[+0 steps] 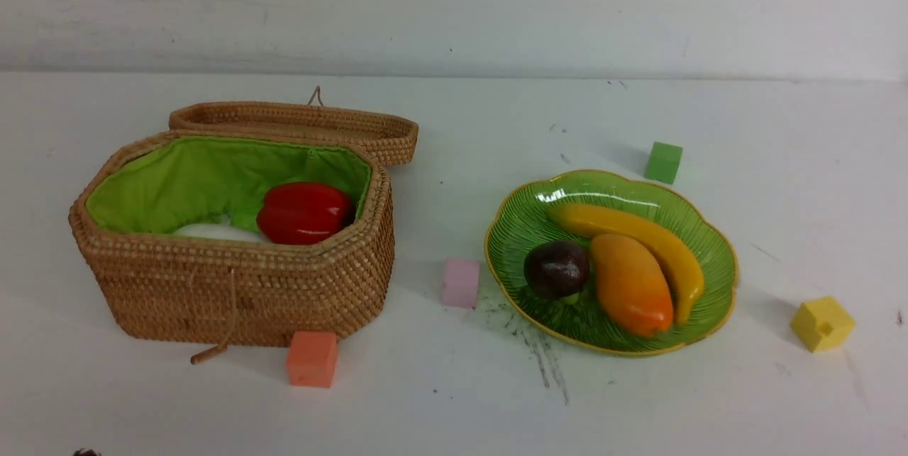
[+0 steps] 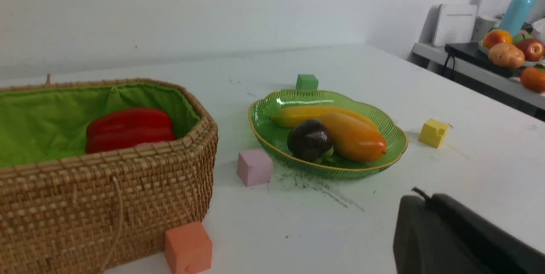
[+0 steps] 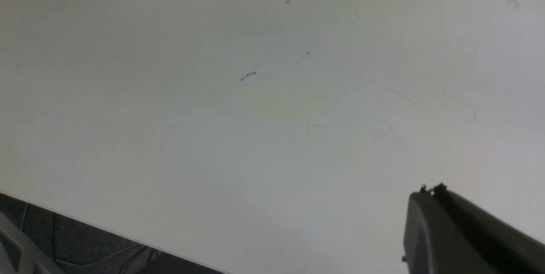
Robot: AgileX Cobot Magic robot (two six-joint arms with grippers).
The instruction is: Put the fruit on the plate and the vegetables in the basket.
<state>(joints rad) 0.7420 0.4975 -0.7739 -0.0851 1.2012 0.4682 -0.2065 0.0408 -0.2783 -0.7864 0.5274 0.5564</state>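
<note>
The wicker basket (image 1: pixel 234 286) stands at the left with its lid (image 1: pixel 298 123) open behind it. A red bell pepper (image 1: pixel 303 212) and a white radish (image 1: pixel 213 232) lie inside; cucumber and carrot are hidden or out of view. The green plate (image 1: pixel 525 229) at the right holds the banana (image 1: pixel 660 243), mango (image 1: pixel 630 286) and mangosteen (image 1: pixel 557 269). My left gripper (image 2: pixel 425 197) is shut and empty, well above the table, near the plate (image 2: pixel 264 116) and basket (image 2: pixel 85 206). My right gripper (image 3: pixel 430 191) is shut and empty over bare table.
Foam cubes lie around: green (image 1: pixel 664 162) behind the plate, pink (image 1: pixel 461 283) between basket and plate, orange (image 1: pixel 312 359) at the basket's front, yellow (image 1: pixel 821 323) right of the plate. The table's front edge (image 3: pixel 127 240) is near my right gripper. A side shelf (image 2: pixel 468 69) holds other fruit.
</note>
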